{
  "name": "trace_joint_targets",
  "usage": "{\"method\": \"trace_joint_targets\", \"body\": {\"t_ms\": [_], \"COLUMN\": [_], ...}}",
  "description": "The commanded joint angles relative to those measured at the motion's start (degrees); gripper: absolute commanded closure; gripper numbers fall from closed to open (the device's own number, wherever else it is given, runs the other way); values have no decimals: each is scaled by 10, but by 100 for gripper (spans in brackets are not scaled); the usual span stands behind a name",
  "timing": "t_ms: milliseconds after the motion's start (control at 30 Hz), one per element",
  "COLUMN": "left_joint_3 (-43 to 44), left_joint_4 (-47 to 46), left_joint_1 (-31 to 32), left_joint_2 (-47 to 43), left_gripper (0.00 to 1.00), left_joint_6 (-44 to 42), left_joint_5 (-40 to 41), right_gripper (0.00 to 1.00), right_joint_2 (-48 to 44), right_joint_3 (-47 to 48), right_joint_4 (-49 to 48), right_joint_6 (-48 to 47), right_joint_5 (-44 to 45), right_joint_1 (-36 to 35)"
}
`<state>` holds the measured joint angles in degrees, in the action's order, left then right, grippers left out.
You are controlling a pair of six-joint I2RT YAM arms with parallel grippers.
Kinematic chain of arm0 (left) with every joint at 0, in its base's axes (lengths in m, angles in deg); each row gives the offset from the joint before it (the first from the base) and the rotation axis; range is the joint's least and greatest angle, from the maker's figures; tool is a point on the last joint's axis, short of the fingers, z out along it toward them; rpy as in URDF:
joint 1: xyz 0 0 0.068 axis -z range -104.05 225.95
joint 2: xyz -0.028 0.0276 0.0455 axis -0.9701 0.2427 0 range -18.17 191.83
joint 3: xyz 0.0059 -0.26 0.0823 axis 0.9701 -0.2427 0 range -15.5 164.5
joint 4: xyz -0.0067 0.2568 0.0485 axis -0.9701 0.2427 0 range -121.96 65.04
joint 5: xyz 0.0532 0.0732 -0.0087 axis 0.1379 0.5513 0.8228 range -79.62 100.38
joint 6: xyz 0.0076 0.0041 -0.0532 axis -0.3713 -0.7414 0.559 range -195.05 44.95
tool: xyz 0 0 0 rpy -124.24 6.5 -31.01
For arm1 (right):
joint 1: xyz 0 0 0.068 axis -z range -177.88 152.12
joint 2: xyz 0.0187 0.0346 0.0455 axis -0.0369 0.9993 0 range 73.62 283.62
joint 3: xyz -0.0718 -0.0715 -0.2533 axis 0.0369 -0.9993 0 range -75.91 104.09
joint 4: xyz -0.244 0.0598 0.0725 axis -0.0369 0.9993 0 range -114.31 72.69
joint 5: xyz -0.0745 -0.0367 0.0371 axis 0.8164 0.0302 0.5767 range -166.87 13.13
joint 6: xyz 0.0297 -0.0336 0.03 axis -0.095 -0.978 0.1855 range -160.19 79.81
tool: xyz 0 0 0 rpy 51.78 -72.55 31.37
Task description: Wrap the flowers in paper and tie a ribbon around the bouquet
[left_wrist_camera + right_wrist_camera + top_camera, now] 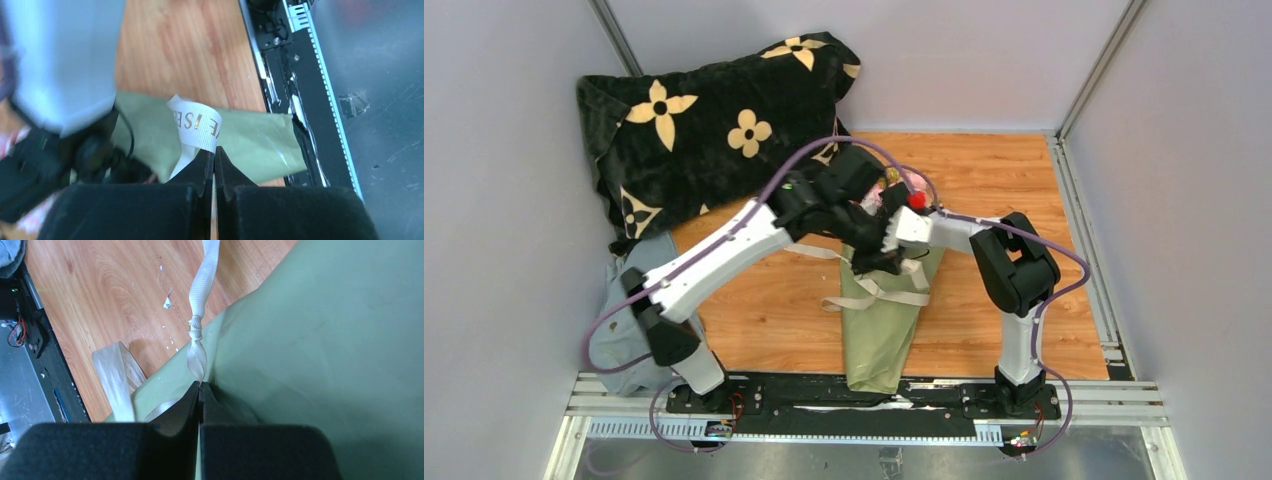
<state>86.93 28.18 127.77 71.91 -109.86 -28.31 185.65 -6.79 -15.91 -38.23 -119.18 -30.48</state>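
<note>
I see my left arm [724,255] and right arm [1014,270] bent inward, wrists meeting over the bouquet [879,335], which lies mid worktop [764,330], tip at the near edge. The left jaws and right jaws each clamp the ribbon [207,270].

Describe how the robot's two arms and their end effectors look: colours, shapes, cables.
Both the left arm and the right arm have white, boxy links joined by chunky black joints. A thin purple cable loops along each arm. The left end effector and the right end effector each have two matte black fingers, blocky at the root and tapering to a wedge tip.
</note>
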Motion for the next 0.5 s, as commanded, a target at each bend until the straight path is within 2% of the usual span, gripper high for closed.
{"method": "trace_joint_targets", "body": {"t_ms": [0,133,267,333,467], "left_joint_3": [88,167,183,166,51], "left_joint_4": [22,22,20,-7,-119], "left_joint_1": [57,68,67,66,64], "left_joint_2": [105,194,225,220,176], "left_gripper": [100,100,100,98,93], "left_joint_6": [-31,-39,-61,-63,-79], "left_joint_5": [37,129,222,276,362], "right_gripper": [100,100,100,100,100], "right_joint_2": [4,-7,-11,-9,-4], "right_joint_3": [4,0,0,0,-2], "right_joint_4": [4,9,10,14,14], "right_joint_6": [3,-3,-7,-9,-10], "right_joint_5": [-26,-31,-34,-35,-35], "right_joint_1": [13,13,13,13,14]}}
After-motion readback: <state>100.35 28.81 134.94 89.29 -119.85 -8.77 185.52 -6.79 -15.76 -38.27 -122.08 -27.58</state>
